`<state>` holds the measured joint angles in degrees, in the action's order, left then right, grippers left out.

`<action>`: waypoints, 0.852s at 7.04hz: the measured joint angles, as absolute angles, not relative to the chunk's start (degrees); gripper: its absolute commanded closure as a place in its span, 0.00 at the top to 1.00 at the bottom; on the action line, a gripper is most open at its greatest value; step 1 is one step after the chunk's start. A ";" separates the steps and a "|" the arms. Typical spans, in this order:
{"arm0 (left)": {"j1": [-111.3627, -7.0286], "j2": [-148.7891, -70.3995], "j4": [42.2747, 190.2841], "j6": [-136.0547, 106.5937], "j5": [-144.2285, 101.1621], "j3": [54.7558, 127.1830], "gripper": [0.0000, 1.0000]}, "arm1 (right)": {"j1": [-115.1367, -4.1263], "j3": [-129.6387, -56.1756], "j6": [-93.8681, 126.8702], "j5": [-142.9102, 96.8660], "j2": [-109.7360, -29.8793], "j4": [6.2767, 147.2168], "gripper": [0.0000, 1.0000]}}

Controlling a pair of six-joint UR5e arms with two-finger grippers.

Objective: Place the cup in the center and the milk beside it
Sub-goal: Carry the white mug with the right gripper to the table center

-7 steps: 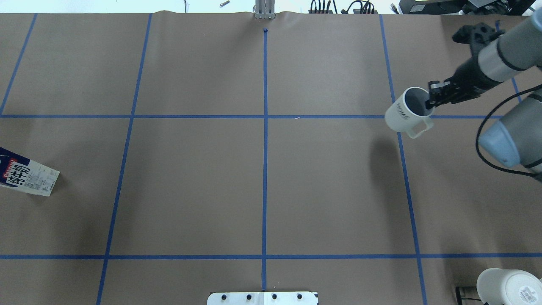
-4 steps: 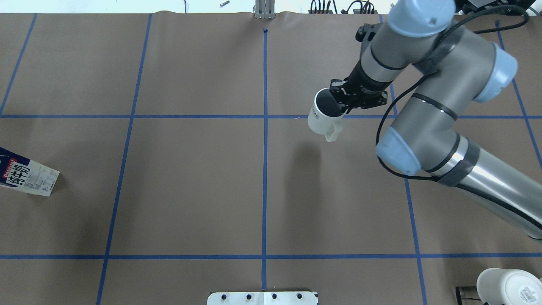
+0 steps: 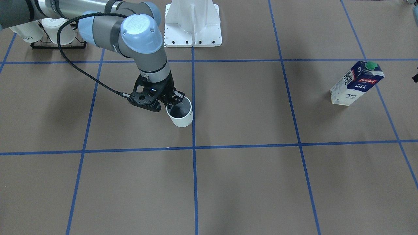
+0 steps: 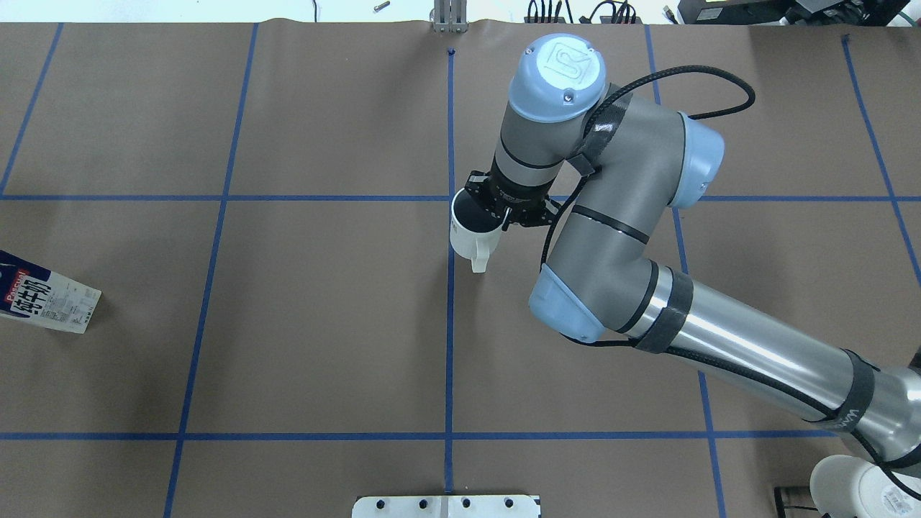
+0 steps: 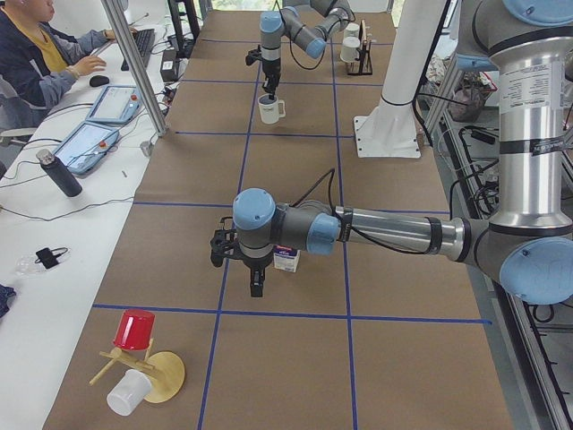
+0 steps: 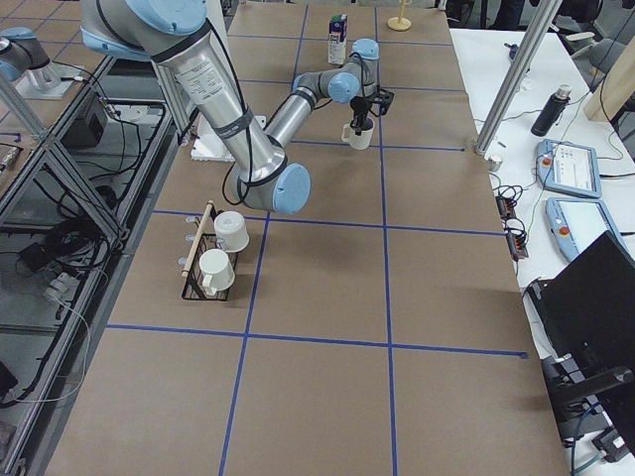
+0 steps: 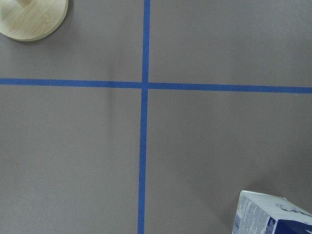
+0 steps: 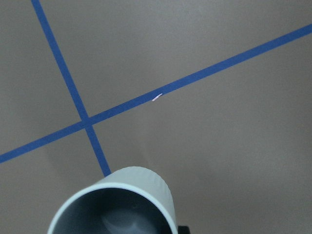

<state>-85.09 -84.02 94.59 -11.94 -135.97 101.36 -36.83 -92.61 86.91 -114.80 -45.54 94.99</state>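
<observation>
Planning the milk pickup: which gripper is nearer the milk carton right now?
Left. The left gripper hangs close beside the milk carton; the right gripper is far off, holding the cup.

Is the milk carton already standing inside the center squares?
No, the milk stands in the outer column on the robot's left, beyond the blue line that bounds the center squares.

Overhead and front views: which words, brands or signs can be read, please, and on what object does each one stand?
"Pascual": red label on the milk carton.
"MILK": white letters under that label.
"UR" logo: blue joint cap of the right arm.
Not readable: the carton's small print and its large dark characters in the overhead view; the upside-down lettering on a racked mug.
The cup shows no text.
</observation>
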 measured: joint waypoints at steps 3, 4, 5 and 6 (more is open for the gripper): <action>-85.08 -84.04 94.66 -12.00 -136.04 100.95 0.98 | -35.57 -87.58 93.11 -113.06 -42.89 92.61 0.00; -85.08 -84.08 94.66 -12.03 -136.05 100.96 0.98 | -35.38 -85.75 94.60 -112.98 -41.82 91.55 0.00; -85.08 -84.10 94.66 -12.04 -136.05 100.97 0.98 | -35.20 -84.85 95.17 -112.95 -41.34 91.08 0.00; -85.08 -84.11 94.64 -12.04 -136.07 100.98 0.98 | -35.01 -84.53 95.32 -112.94 -41.17 90.92 0.00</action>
